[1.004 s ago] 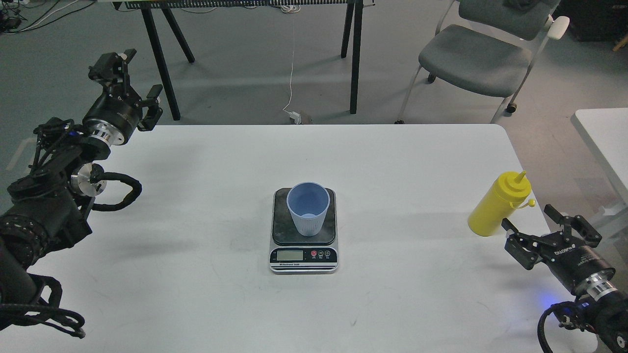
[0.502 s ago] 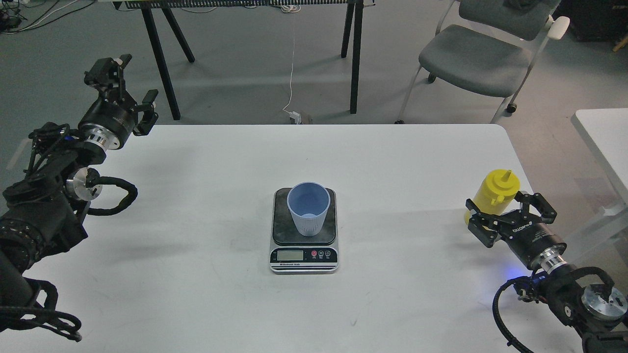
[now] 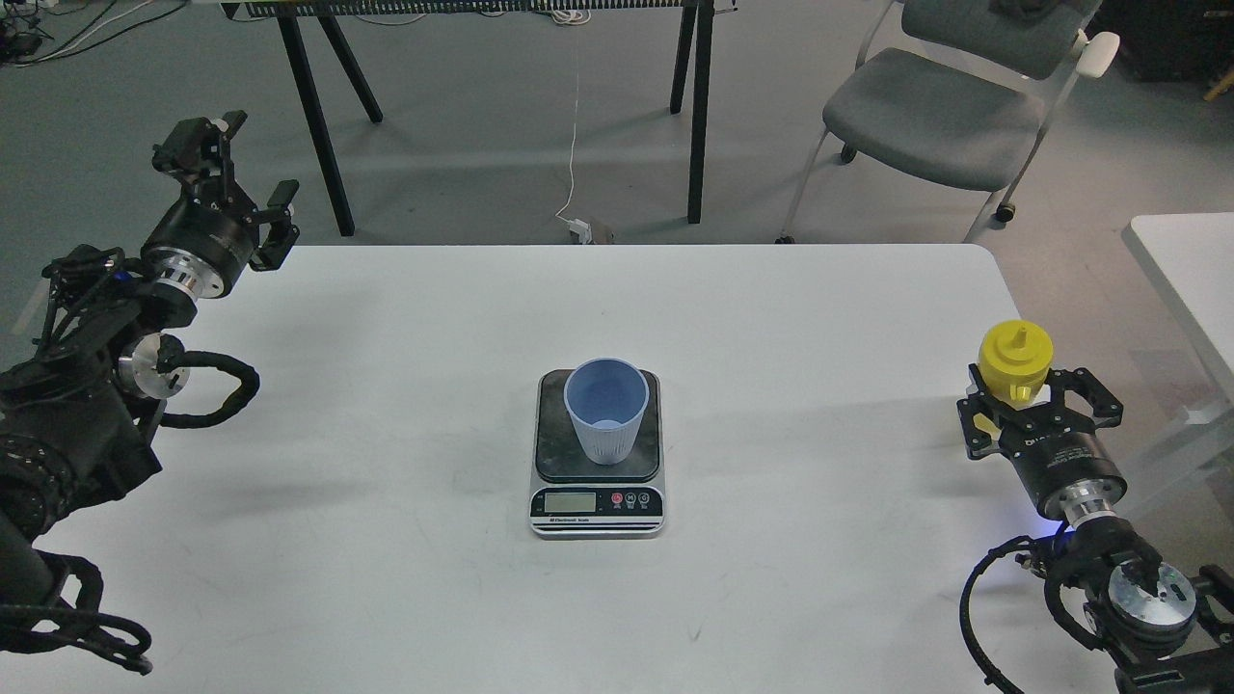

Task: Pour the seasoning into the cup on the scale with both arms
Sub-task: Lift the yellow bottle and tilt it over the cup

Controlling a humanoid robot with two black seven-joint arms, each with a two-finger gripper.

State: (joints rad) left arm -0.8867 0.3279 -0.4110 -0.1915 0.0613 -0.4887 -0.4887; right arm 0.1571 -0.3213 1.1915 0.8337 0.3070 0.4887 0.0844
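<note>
The light blue ribbed cup stands upright on the dark plate of the scale at the table's middle. The yellow seasoning bottle is near the table's right edge, its cone nozzle pointing up; its lower body is hidden behind my right gripper. That gripper's fingers sit on either side of the bottle and hold it. My left gripper is open and empty above the table's far left corner, far from the cup.
The white table ends just right of the bottle. A second white table stands at the far right. A grey chair and black trestle legs stand on the floor beyond.
My right gripper swung in from the lower right and closed around the bottle, which moved right and tipped toward me. My left gripper drifted slightly left.
</note>
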